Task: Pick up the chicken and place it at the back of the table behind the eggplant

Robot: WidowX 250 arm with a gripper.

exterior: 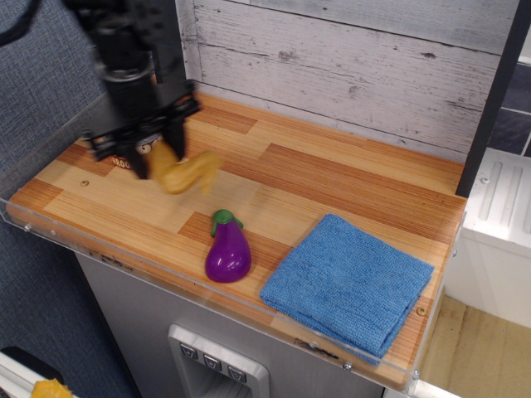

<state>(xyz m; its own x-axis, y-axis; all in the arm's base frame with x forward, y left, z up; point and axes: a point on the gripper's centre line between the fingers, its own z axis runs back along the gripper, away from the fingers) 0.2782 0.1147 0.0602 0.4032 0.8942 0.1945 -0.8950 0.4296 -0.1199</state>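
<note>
My gripper is shut on the golden-yellow chicken and holds it in the air above the wooden table. The frame is blurred with motion. The chicken's free end sticks out to the right of the fingers. The purple eggplant with a green cap lies near the table's front edge, in front of and to the right of the chicken.
A blue cloth lies at the front right. A metal can is mostly hidden behind my gripper at the left. A dark post stands at the back left before a grey plank wall.
</note>
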